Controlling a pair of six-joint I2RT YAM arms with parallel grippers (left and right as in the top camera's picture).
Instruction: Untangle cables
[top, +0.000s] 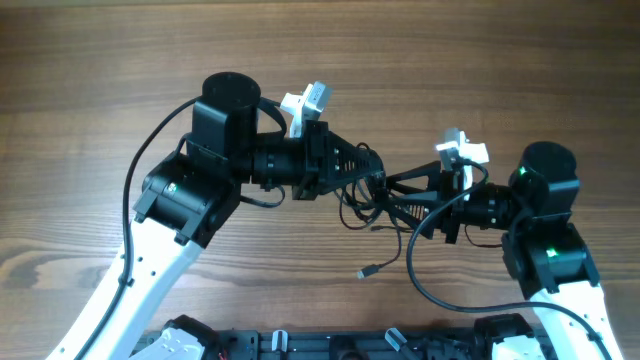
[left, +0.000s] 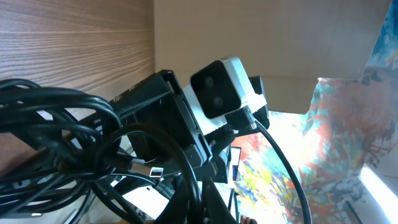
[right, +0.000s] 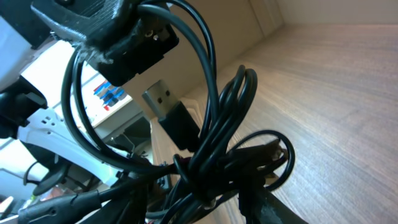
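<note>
The cables (top: 362, 205) are a knot of thin black cords lifted at the table's middle, between my two grippers. One silvery plug end (top: 367, 271) hangs over the table below the knot. My left gripper (top: 370, 178) comes from the left and is shut on the cables. My right gripper (top: 393, 192) comes from the right and is closing on the same knot. In the left wrist view the cords (left: 56, 124) bunch at the left and one runs between the jaws (left: 196, 208). In the right wrist view the bundle (right: 217, 143) sits in the jaws (right: 199, 205), with a USB plug (right: 169, 114) sticking up.
The wooden table (top: 100, 60) spreads all round. A thicker black arm wire (top: 418, 282) loops in the air in front of the right arm. The right arm's white wrist camera (left: 217, 87) is close in front of the left gripper.
</note>
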